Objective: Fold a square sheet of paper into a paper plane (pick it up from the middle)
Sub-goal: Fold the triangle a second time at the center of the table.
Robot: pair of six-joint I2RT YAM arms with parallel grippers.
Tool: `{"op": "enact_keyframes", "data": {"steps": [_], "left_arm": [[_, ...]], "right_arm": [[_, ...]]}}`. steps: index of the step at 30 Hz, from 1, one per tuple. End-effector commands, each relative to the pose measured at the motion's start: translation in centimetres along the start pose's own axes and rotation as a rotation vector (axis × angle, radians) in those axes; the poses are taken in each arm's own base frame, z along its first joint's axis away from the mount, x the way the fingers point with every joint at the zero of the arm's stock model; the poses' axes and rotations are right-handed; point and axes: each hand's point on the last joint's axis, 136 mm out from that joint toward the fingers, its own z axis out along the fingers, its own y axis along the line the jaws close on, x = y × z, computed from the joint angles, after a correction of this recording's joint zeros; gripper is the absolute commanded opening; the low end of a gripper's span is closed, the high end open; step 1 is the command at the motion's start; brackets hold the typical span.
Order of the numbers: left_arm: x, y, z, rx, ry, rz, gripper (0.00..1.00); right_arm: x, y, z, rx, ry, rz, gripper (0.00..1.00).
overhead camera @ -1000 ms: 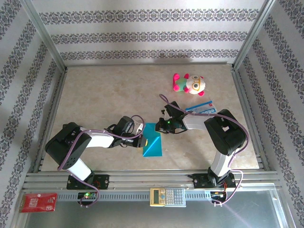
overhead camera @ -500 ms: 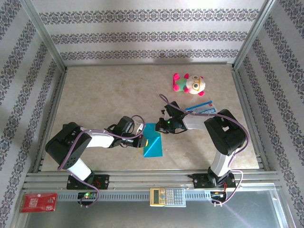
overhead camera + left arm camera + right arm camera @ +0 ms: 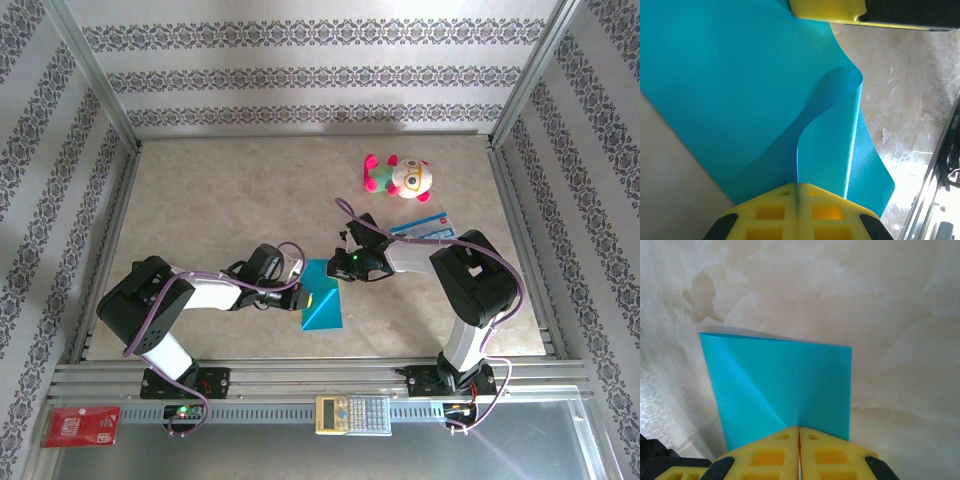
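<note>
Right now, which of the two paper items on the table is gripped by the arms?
The teal-blue sheet, pinched in both arms' shut jaws. The white-and-blue card lies loose near the plush toy.

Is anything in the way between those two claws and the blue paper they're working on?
Nothing visible stands between them. The left gripper and right gripper are each shut directly on the blue paper, and the plush toy and printed card lie apart from it, farther back.

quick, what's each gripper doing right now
left gripper: closed, pinching the teal paper
right gripper: closed, pinching the teal paper too, at its edge
</note>
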Motion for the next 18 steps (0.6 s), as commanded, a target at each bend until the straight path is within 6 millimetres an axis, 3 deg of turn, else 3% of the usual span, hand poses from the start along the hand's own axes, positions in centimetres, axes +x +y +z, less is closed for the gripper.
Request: {"op": "enact_keyframes", "data": {"steps": [1, 18], "left_arm": [[0.29, 0.29, 0.03, -0.014, 0.006, -0.001, 0.02], [0.59, 0.32, -0.34, -0.019, 0.001, -0.008, 0.02]], "right_arm": [[1.83, -3.05, 1.16, 0.111, 0.049, 0.026, 0.09], [1.71, -3.04, 1.13, 0.111, 0.047, 0.026, 0.09]]}}
